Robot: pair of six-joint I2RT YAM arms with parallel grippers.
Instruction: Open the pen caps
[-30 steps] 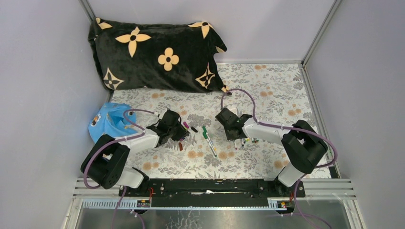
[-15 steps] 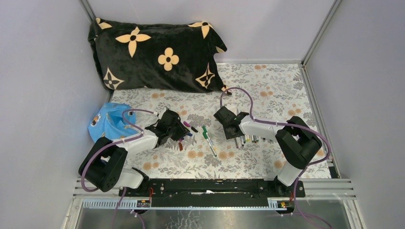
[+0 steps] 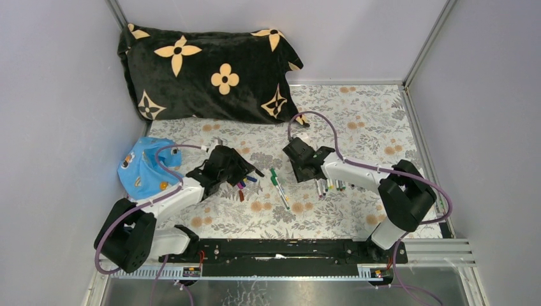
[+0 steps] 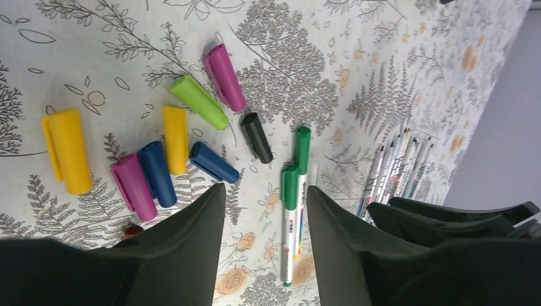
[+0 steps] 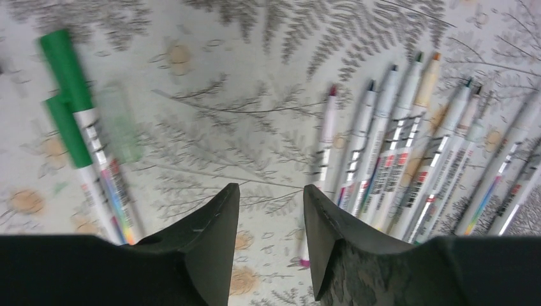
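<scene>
Several loose pen caps lie on the floral cloth in the left wrist view: yellow (image 4: 64, 150), magenta (image 4: 134, 187), blue (image 4: 214, 162), green (image 4: 198, 102) and black (image 4: 256, 137). Two green-capped pens (image 4: 290, 210) lie side by side. A row of uncapped pens (image 5: 395, 153) fills the right of the right wrist view, also visible from above (image 3: 328, 186). My left gripper (image 4: 265, 188) hovers open by the caps and the green-capped pens, holding nothing. My right gripper (image 5: 271, 187) is open and empty, just left of the pen row, with a magenta-tipped pen (image 5: 324, 143) by its right finger.
A black pillow with tan flowers (image 3: 210, 70) lies across the back. A blue cloth (image 3: 143, 169) sits at the left wall beside my left arm. Grey walls close in both sides. The right arm's black fingers (image 4: 446, 217) show near the pen row.
Both grippers have opened from nearly shut. The right gripper has risen a little, still by the pen row. The left gripper has risen over the caps.
</scene>
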